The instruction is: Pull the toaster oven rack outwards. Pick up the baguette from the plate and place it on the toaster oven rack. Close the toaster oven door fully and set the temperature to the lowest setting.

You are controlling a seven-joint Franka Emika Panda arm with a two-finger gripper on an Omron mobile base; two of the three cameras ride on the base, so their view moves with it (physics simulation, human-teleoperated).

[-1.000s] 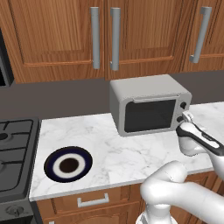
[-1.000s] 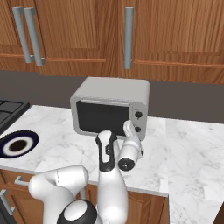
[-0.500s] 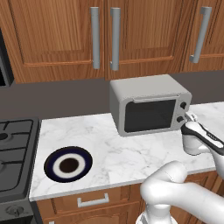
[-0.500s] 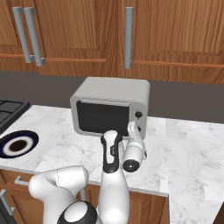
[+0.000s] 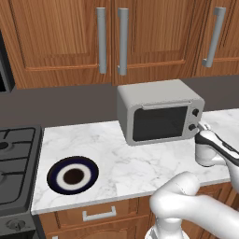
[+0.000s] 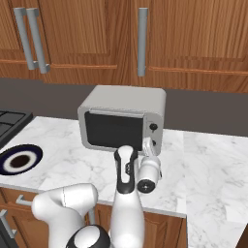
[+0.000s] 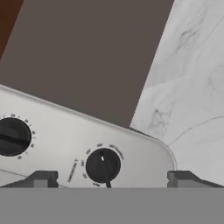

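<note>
Jaws are spread wide and empty, the gripper [image 7: 107,179] held just before the lower knob [image 7: 102,165] of the toaster oven [image 5: 158,112]. Oven door [image 5: 159,123] is seen shut. The plate [image 5: 73,174] lies well apart on the worktop [image 5: 126,163], beside the stove [image 5: 14,163].

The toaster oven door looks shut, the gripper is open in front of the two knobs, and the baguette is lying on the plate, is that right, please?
Not quite: the plate is bare, with no baguette on it, as the left base view shows. The rest holds: the toaster oven door is shut, and the open gripper faces the two knobs.
</note>
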